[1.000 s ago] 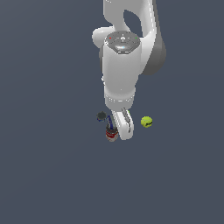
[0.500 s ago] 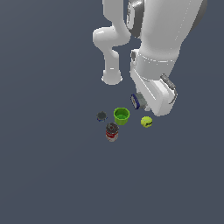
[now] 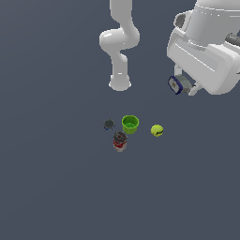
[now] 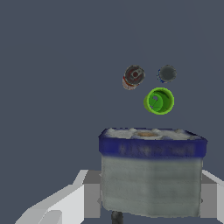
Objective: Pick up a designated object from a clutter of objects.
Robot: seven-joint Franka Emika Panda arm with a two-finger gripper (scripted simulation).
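Grey-blue box (image 4: 151,175) in gripper (image 3: 183,86), seemingly aloft.

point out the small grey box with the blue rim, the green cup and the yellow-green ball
small grey box with the blue rim (image 4: 151,181), wrist view, its grey side wall
green cup (image 3: 130,123), exterior view, its rim
yellow-green ball (image 3: 157,130), exterior view, its middle

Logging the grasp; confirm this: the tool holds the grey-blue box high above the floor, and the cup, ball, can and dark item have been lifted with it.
Wrong on one point. The tool holds the box, but the cup, ball, can and dark item lie on the floor, per the exterior view.
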